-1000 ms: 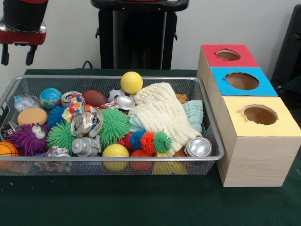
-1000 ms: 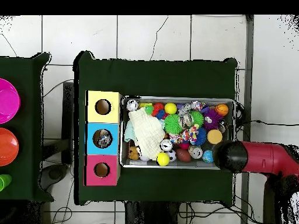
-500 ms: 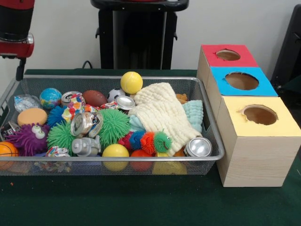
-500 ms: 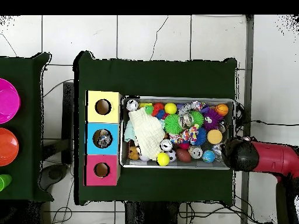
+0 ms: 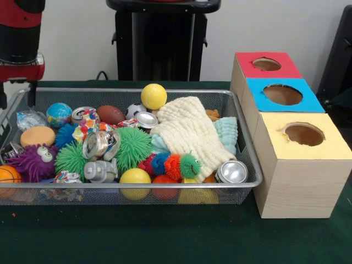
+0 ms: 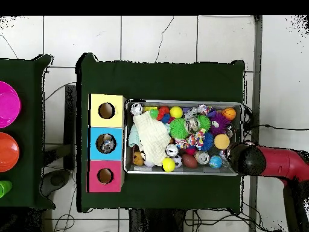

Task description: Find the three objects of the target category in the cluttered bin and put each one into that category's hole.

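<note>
- The pincer [image 5: 16, 94] hangs at the bin's end farthest from the boxes, its two dark fingertips [image 5: 32, 92] apart with nothing between them; one tip sits just outside the rim, the other just over it.
- The wire mesh bin [image 5: 242, 140] stretches away from the pincer toward the boxes, on the green tabletop [image 5: 165, 236].
- Just below the pincer, inside the bin, lie a clear crumpled wrapper [image 5: 28, 118] and a small globe ball [image 5: 59, 114].
- A little farther along sit a tan round sponge [image 5: 37, 136], a purple fuzzy toy with eyes [image 5: 33, 160] and a small basketball [image 5: 8, 177].
- Crushed cans lie in the clutter: one beside the globe ball [image 5: 82, 114], one mid-bin [image 5: 98, 144], one by the cloth [image 5: 146, 119], and one at the corner farthest from the pincer [image 5: 232, 172].
- A yellow ball [image 5: 153, 96] rests on the heap against the bin's back rim, well apart from the pincer.
- A cream cloth [image 5: 187, 132] covers part of the far half of the bin.
- Beyond the bin stand the red box [image 5: 250, 69], blue box [image 5: 308, 102] and yellow box [image 5: 335, 148], each with a round hole on top.
- In the overhead view, something lies inside the blue box's hole [image 6: 105, 143].
</note>
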Available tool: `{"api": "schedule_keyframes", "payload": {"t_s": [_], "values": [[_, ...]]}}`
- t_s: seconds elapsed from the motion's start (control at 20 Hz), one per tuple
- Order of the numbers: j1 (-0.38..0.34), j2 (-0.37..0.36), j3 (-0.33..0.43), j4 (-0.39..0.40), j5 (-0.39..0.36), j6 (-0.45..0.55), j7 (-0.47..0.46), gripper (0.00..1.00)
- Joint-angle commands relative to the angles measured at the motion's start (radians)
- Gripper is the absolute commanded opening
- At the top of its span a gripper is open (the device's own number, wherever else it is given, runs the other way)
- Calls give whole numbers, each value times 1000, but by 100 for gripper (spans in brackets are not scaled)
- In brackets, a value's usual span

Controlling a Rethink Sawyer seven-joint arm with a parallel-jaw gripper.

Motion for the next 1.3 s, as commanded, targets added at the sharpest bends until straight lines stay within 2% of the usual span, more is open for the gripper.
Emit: {"api": "schedule_keyframes", "payload": {"t_s": [0.05,0.2,0.5,0.95,1.15,1.3], "values": [[-17,35,129,69,-65,131,-421,100],[-7,36,110,60,-123,148,-475,100],[-3,66,92,6,-166,155,-492,100],[-13,74,88,-15,-191,142,-528,100],[-46,129,135,-7,-156,93,-512,100],[-34,153,126,-27,-182,72,-483,100]]}}
